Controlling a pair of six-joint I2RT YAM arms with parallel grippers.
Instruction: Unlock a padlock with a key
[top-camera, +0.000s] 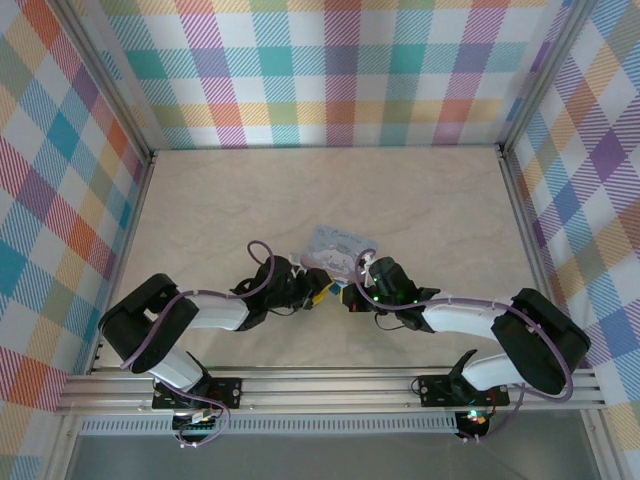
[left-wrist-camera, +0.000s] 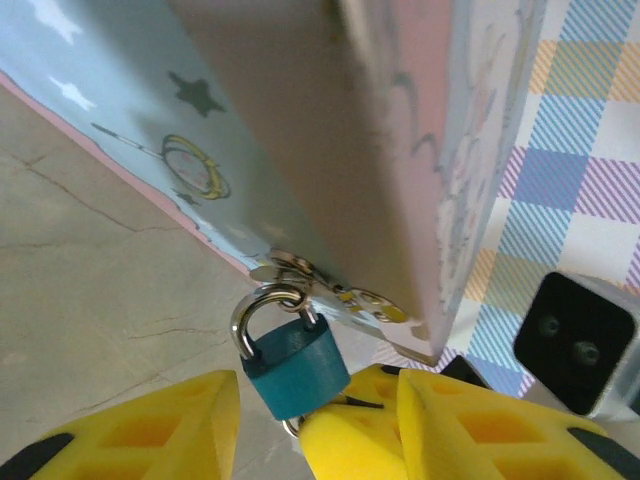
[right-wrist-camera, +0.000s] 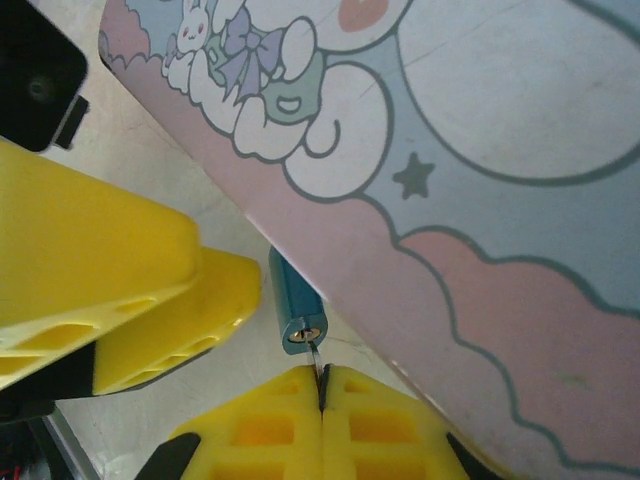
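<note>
The small teal padlock (left-wrist-camera: 297, 367) hangs by its silvery shackle (left-wrist-camera: 247, 318) from the hasp (left-wrist-camera: 300, 270) of the pale blue tin (left-wrist-camera: 140, 110). My left gripper (left-wrist-camera: 318, 392) is open, one yellow finger on each side of the lock body, and touches nothing that I can see. My right gripper (right-wrist-camera: 321, 385) is shut on the key (right-wrist-camera: 316, 356). The key's thin blade reaches up to the keyhole in the padlock's underside (right-wrist-camera: 303, 332); how deep it sits is hidden. In the top view both grippers, left (top-camera: 316, 292) and right (top-camera: 350, 295), meet at the tin's near edge.
The tin (top-camera: 340, 247), with its white cartoon figure, lies in the middle of the beige table (top-camera: 220, 200). Checked walls close in the left, back and right sides. The right gripper's shut fingers (left-wrist-camera: 345, 435) sit beyond my left fingertips.
</note>
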